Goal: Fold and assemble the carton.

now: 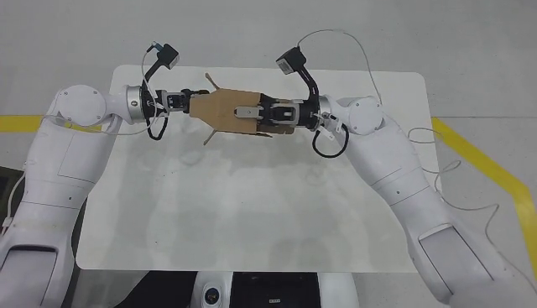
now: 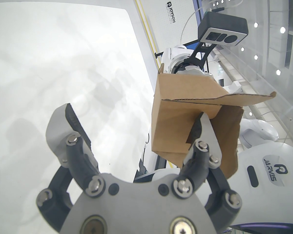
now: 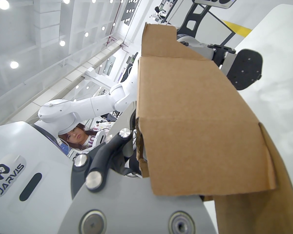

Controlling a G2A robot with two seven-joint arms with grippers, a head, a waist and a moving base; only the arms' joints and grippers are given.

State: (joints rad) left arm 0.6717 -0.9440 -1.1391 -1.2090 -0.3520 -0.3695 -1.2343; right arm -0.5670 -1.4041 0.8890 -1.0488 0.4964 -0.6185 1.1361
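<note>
White worktop [image 1: 252, 224] lies under both of your arms. Over its far half the brown cardboard carton [image 1: 222, 111] hangs between them, partly folded, with end flaps still loose. Your right hand [image 1: 262, 113] is clamped on one end, a finger lying along the top panel. Your left hand [image 2: 135, 113] is spread wide at the other end, one finger [image 2: 205, 132] against the carton beneath an open flap.

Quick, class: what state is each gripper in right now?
Left gripper: open, at the carton flap.
Right gripper: shut on the carton.
</note>
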